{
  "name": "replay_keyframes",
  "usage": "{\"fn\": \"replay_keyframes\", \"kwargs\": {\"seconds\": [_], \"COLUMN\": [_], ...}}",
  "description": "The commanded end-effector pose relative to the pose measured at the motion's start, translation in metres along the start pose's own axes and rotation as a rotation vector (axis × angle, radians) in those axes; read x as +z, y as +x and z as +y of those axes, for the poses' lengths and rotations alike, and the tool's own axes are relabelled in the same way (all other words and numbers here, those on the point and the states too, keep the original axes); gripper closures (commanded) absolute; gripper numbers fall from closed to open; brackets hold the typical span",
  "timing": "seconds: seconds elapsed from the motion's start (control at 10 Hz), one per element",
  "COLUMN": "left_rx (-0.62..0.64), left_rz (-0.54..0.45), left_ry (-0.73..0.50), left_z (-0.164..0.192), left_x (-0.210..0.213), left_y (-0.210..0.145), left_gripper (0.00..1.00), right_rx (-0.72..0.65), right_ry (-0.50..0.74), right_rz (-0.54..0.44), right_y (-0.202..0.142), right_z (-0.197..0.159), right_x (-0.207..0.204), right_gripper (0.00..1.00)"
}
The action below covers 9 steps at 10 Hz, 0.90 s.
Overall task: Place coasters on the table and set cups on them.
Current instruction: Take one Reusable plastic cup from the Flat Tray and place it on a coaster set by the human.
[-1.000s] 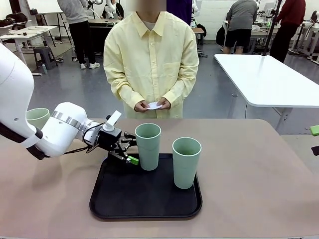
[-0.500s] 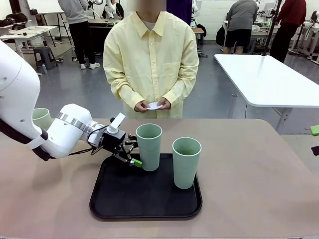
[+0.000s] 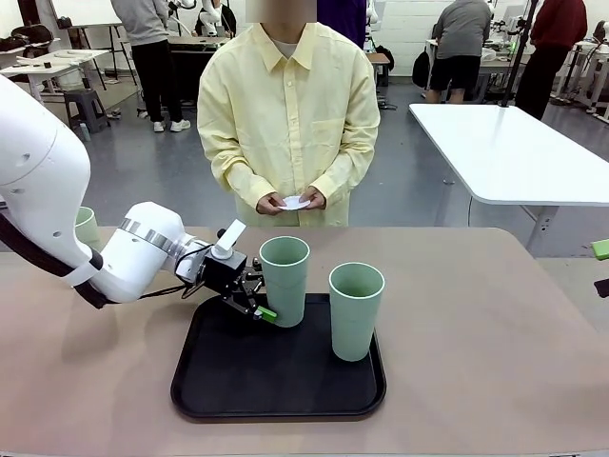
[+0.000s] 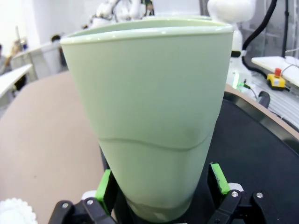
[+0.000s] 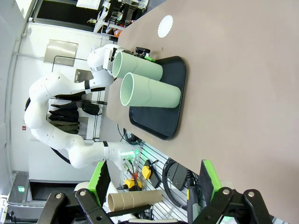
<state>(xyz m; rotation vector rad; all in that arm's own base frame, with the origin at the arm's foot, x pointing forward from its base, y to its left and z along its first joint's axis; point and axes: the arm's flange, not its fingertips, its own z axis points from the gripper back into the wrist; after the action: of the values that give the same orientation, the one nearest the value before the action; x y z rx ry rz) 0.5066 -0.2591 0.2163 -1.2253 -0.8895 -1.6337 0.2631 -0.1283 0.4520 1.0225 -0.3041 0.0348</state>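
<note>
Closed in on tall pale mint-green plastic tumbler on black rounded tray with left gripper; now straddling its base, jaws wide, unclamped. Judged ready for grasp.

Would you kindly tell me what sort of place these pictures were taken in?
Likely a robotics lab: a white robot arm at the beige table, an emergency-stop button, and people at other workbenches behind.

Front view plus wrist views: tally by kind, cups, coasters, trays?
Cups: 3, left cup and right cup on the tray, third cup behind the left arm.
Coasters: 2, table coaster, held coaster in the person's hands; may be a stack, cannot tell.
Tray: 1.
Total: 6.
</note>
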Motion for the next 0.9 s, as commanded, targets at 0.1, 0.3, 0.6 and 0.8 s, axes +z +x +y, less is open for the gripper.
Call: {"fn": "replay_keyframes", "kwargs": {"seconds": [0.1,0.3,0.6,0.8], "left_rx": [-0.021,0.000,0.046,0.032], "left_rz": [-0.007,-0.008,-0.030,-0.050], "left_ry": [-0.043,-0.060,-0.079,-0.089], "left_z": [0.007,0.008,0.008,0.008], "left_x": [-0.013,-0.020,-0.023,-0.023], "left_y": [-0.003,-0.005,-0.006,-0.006], "left_gripper": [0.00,0.00,0.00,0.55], "right_rx": [0.013,0.013,0.013,0.013], "right_ry": [0.016,0.016,0.016,0.016], "right_rz": [0.001,0.001,0.001,0.001], "right_y": [0.000,0.000,0.000,0.000], "right_z": [0.000,0.000,0.000,0.000], "right_x": [0.000,0.000,0.000,0.000], "right_gripper": [0.00,0.00,0.00,0.00]}}
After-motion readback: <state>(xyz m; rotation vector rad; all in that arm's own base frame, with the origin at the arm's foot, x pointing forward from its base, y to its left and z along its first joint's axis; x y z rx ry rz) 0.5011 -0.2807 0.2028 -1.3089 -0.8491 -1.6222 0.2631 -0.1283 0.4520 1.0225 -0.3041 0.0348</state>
